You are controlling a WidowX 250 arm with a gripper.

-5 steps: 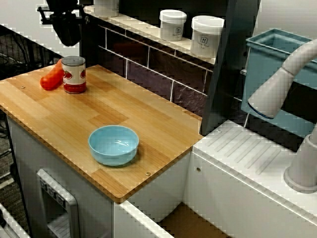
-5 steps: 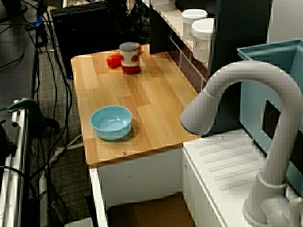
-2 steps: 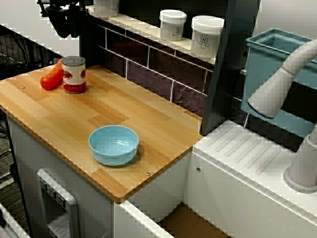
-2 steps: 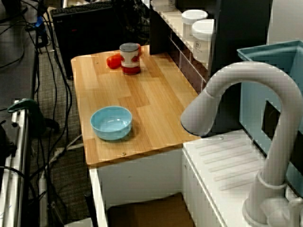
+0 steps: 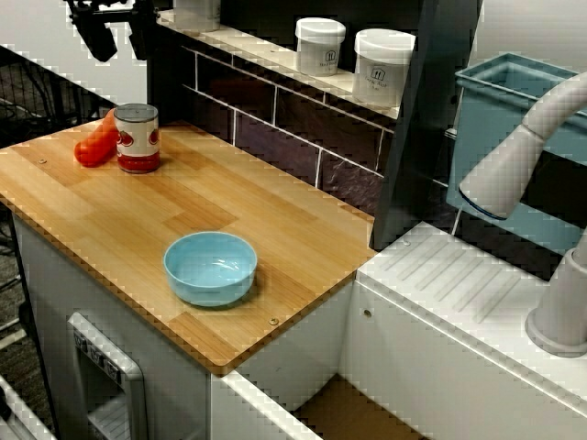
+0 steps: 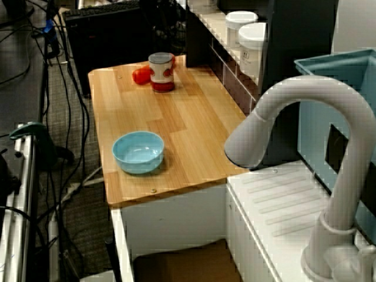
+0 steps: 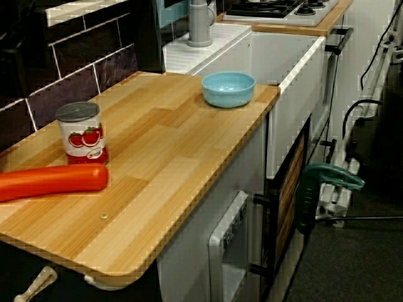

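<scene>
In the view from the front, my black gripper (image 5: pixel 119 38) hangs high at the top left, above and behind a tomato can (image 5: pixel 137 137). Its two fingers stand apart with nothing between them, so it is open and clear of everything. The can stands upright on the wooden counter (image 5: pixel 119 211), with a long orange-red vegetable (image 5: pixel 96 144) lying against its left side. A light blue bowl (image 5: pixel 210 267) sits empty near the counter's front edge. The view from the counter's end shows the can (image 7: pixel 82 133), the vegetable (image 7: pixel 50 181) and the bowl (image 7: pixel 228 89), but no gripper.
Two white jars (image 5: pixel 320 46) (image 5: pixel 383 67) stand on the tiled ledge behind the counter. A dark post (image 5: pixel 413 119), a teal bin (image 5: pixel 500 119), a grey faucet (image 5: pixel 523 156) and a white drainboard (image 5: pixel 459 284) lie to the right. Cables (image 6: pixel 64 106) run over the floor.
The gripper has moved a little sideways, and its fingers have spread apart. The can, vegetable and bowl have not moved.
</scene>
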